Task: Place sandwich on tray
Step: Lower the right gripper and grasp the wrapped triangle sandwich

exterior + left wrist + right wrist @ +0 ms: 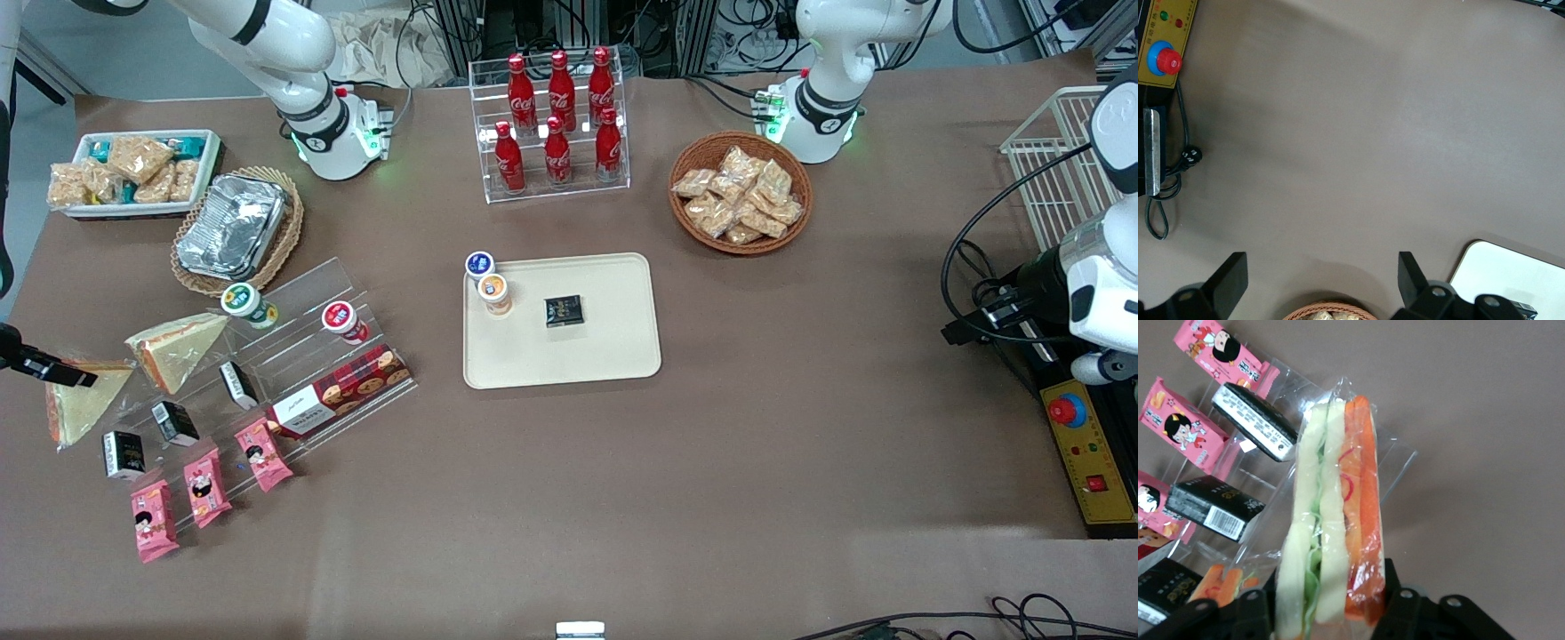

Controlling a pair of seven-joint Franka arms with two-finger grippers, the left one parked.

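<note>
with the claw [1331, 613] clenched on the sandwich [1335, 520], lift clear of the acrylic rack [293, 364], then set it flat on bare tray [613, 347].

Hand [1331, 613] gripping wrapped sandwich [1335, 520] edge-on between fingers [1251, 610], orange and green filling showing. Second sandwich [1221, 581] peeking beside hand. Pink snack packets [1181, 423] and black boxes [1211, 508] sitting on clear acrylic rack [1395, 457], brown counter [1485, 420] underneath.

White arms [267, 40] — seemingly black fingers [1401, 613]
</note>
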